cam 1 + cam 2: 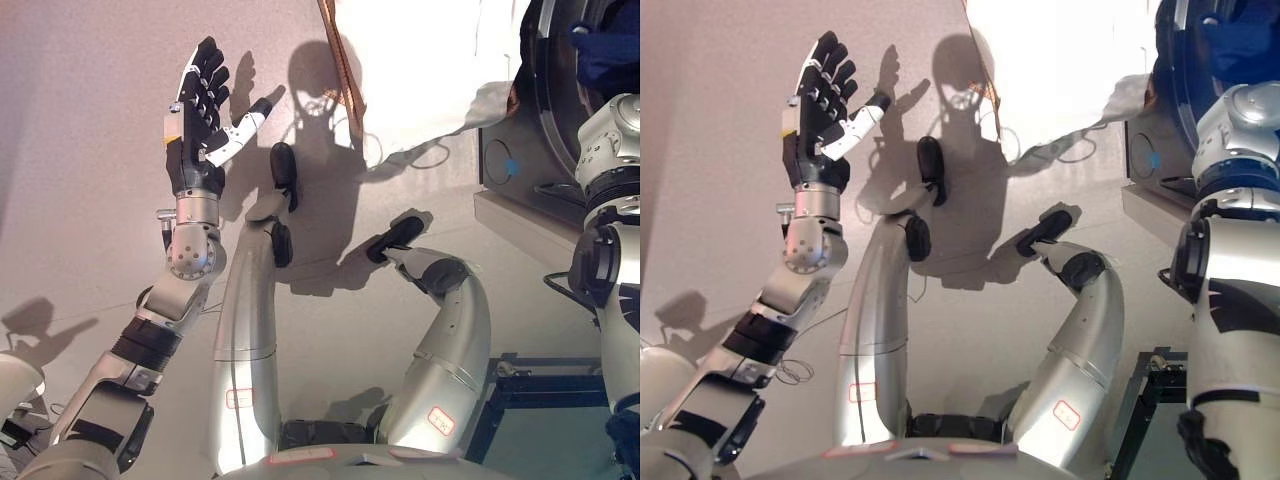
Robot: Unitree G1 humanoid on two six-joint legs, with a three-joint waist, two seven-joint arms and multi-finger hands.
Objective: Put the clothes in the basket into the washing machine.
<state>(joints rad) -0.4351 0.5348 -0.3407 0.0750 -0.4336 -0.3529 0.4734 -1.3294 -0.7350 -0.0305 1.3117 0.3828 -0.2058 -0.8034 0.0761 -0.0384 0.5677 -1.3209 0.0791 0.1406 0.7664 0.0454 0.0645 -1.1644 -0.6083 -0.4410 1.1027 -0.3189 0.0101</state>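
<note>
Washing machine (560,90) sits at the upper right, something dark blue (1230,40) showing in its round door; can't tell if it's clothing. Left hand (200,115) is raised over the floor (80,150), fingers (205,65) straight and spread, holding nothing. Right arm reaches toward the machine, its hand out of view.

Floor (90,120) matt, finely speckled. Washing machine (545,90) door rim glossy dark plastic. Cloth (600,45) inside soft, blue.

- We see a pale, smooth floor (90,120) filling most of the scene.
- On it, at the right, stands the washing machine (520,150), raised on a low light plinth (530,225).
- A dark blue metal frame (545,385) lies on the floor at lower right.
</note>
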